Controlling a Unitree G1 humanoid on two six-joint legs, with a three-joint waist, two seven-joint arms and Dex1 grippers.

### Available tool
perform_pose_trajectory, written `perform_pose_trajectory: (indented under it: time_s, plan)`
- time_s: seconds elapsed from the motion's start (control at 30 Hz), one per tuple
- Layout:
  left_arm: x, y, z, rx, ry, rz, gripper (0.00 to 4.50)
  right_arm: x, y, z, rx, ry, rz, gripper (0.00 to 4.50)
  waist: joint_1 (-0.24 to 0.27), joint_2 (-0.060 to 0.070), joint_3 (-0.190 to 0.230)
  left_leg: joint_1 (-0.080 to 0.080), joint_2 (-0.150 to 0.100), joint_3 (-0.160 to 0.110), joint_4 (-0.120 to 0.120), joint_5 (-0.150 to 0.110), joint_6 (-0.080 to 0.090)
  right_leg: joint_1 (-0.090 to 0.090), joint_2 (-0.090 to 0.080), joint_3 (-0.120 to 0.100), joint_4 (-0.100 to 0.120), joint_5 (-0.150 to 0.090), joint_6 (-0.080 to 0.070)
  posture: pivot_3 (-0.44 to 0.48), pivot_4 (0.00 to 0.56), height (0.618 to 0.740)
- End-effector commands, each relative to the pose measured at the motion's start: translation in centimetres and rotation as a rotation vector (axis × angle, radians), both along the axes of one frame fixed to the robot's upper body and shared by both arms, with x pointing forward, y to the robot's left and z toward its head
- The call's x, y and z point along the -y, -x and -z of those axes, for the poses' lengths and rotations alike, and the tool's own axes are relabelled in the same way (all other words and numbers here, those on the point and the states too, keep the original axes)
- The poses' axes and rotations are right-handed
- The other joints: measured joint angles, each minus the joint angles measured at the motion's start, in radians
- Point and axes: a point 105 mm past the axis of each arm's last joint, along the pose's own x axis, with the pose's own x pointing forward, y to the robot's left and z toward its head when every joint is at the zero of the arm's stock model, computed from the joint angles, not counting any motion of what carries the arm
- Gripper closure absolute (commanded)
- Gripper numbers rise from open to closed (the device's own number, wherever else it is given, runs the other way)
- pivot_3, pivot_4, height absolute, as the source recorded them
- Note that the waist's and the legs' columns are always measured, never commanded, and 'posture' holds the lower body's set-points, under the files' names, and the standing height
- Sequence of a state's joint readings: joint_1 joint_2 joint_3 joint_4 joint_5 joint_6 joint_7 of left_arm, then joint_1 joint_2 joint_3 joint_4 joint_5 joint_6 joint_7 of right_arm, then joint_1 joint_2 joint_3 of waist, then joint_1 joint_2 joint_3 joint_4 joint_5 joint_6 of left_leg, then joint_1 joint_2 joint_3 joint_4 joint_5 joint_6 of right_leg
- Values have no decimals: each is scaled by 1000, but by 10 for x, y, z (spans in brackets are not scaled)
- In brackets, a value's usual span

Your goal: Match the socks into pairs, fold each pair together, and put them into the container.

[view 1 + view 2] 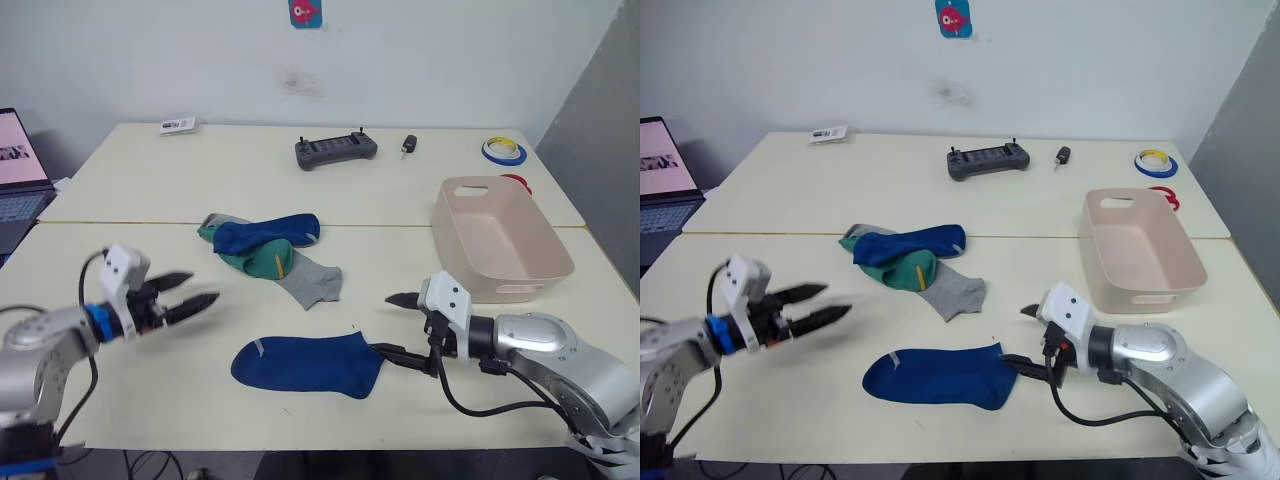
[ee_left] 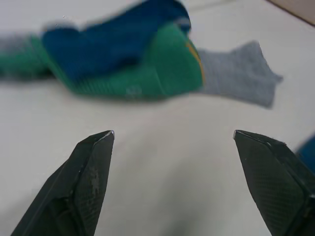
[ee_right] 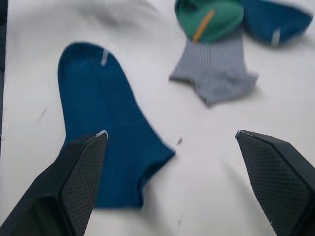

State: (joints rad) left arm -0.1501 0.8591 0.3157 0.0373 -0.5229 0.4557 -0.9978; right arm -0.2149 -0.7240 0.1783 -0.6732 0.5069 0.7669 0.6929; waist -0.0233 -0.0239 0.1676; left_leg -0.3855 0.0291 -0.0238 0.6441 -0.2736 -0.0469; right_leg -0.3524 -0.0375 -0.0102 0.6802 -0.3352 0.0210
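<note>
While the right tool sits spread at the cuff of the lone blue sock low in the frame and the left tool hangs spread, a shallow pinch could drag that sock across the counter, away from the heap and container.

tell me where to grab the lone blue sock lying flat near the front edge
Probably at its open cuff end, coming from the robot's right. The blue sock lies flat with its toe toward the left and the cuff pointing at the right gripper, whose open fingers already sit beside that end. The thin fabric there should pinch easily, clear of the sock pile.
</note>
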Motion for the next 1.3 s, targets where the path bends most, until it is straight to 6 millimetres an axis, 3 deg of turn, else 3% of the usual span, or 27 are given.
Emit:
perform_pose_trajectory:
  time_s: [0.03, 0.17, 0.47, 0.87, 1.03, 1.3]
  plan:
    - [12, -18, -19, 111, -79, 52, 451, -9, -1, -17, 89, -12, -41, 0, -1, 0, 0, -1, 0, 0, 0, 0, 0, -1, 0, 0, 0, 0, 0, 0, 150, 740]
    - [25, -36, -27, 210, -187, 99, 451, -19, -1, -27, 118, -26, -61, 0, -2, -1, 0, -4, 1, -1, 1, 0, 0, -2, 0, 0, 0, 0, 0, 0, 150, 740]
    - [19, -65, -16, 318, -349, 77, 451, -25, 1, -28, 124, -26, -77, 0, -3, 0, 0, -6, 1, -1, 2, 0, 0, -4, 0, -1, 1, 0, 0, 0, 150, 740]
    - [14, -77, -8, 343, -393, 59, 451, -26, 5, -26, 118, -12, -85, 0, -4, -1, 0, -7, 1, -1, 2, 0, 0, -5, 0, -2, 2, 0, 0, 0, 150, 740]
    - [15, -79, 1, 314, -416, 60, 1639, -27, 5, -26, 117, -14, -87, 0, -3, -1, 0, -7, 1, -1, 3, 0, 0, -5, 0, -2, 2, 0, 0, 0, 150, 740]
    - [21, -84, -1, 325, -392, 55, 4165, -27, 6, -26, 116, -12, -88, 0, -4, -1, 0, -7, 1, -1, 3, 0, 0, -4, 1, -2, 2, 0, 0, 0, 150, 740]
